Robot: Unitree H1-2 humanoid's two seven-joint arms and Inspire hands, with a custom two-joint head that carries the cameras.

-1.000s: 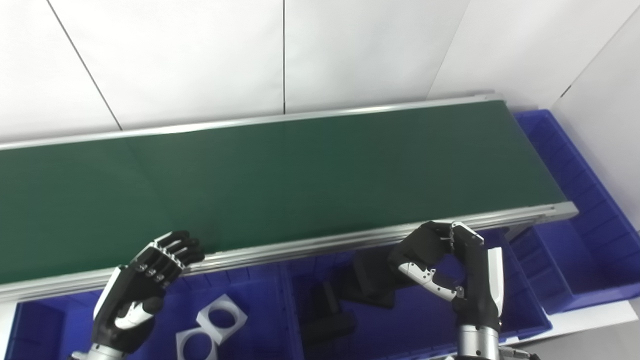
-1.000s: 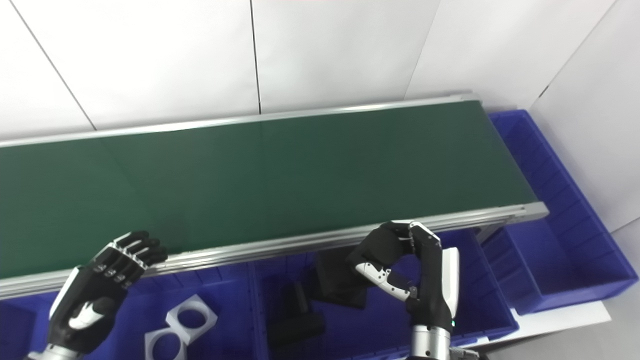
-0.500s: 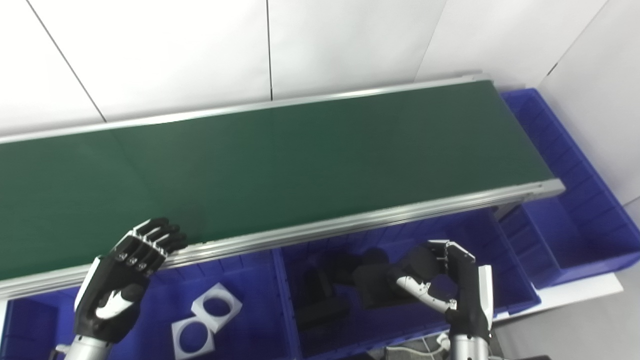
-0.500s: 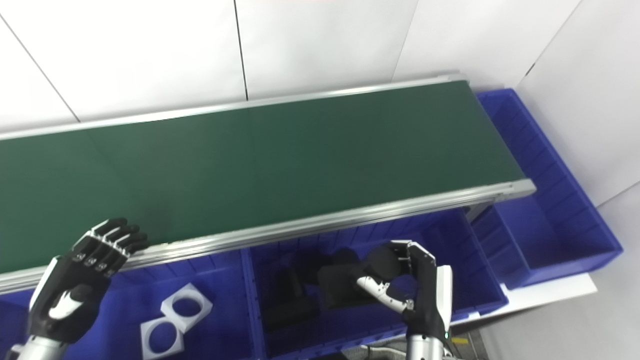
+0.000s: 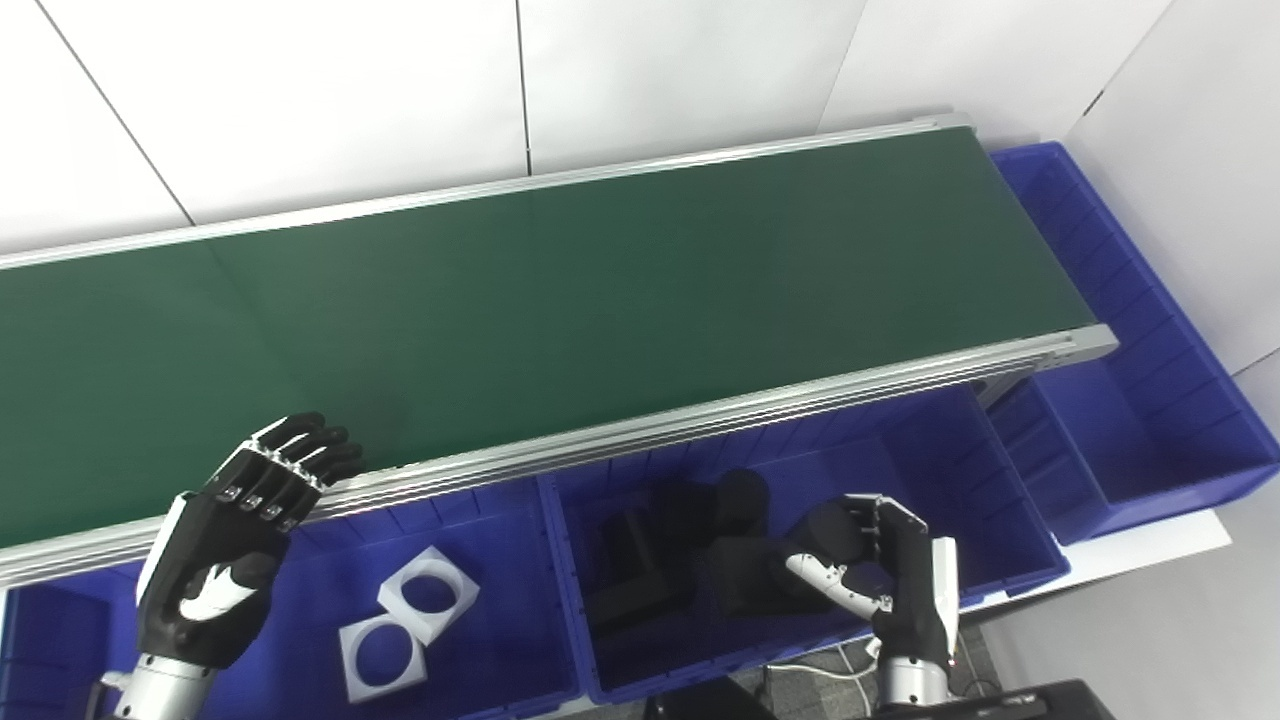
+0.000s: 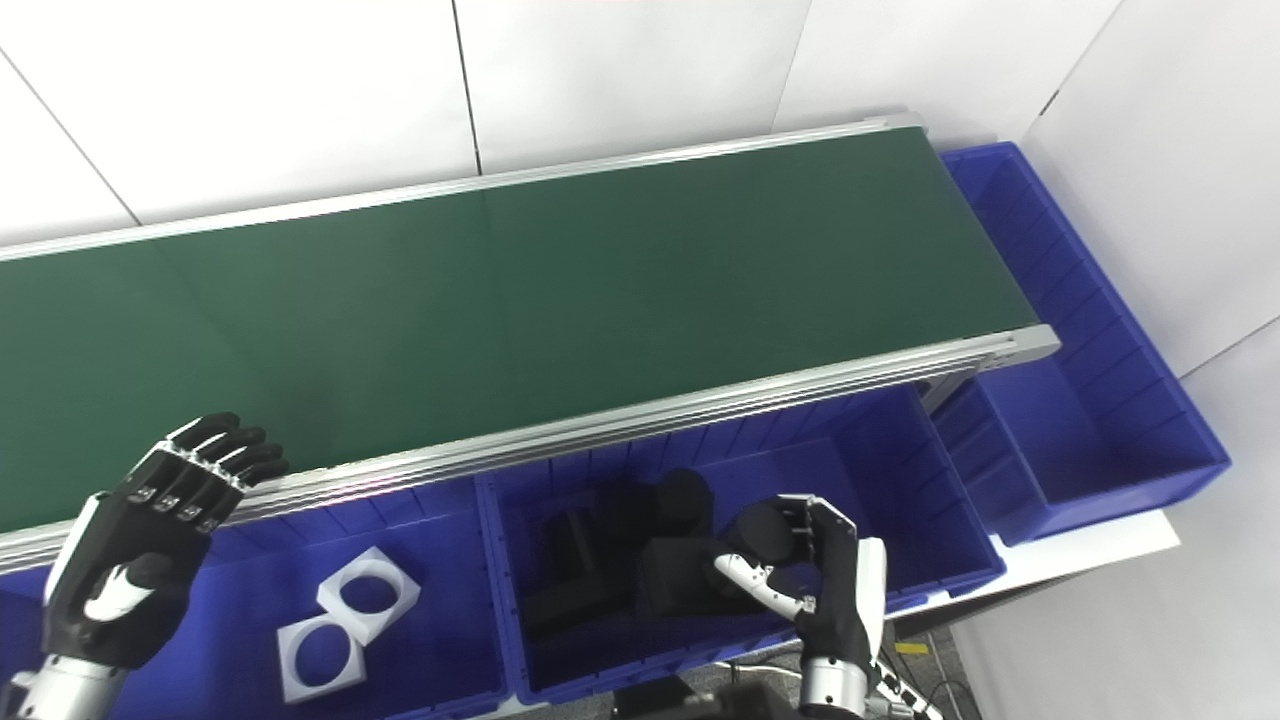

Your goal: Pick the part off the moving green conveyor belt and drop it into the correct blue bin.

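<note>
The green conveyor belt (image 5: 560, 300) is seen bare of parts. A black part (image 5: 745, 585) is pinched between thumb and fingers of the right hand (image 5: 880, 575), low inside the middle blue bin (image 5: 1010, 520), presumably because other black parts (image 5: 640, 570) already lie there, at nine o'clock of the hand. Whether the held part already rests on that heap cannot be told, black merging with black. White square rings (image 5: 405, 630) are kept apart in the left blue bin (image 5: 500, 520). The right wrist is held upright, fingers curled leftward. The left hand (image 5: 235, 560) is raised empty, fingers loosely spread, tips toward the belt rail at one o'clock.
</note>
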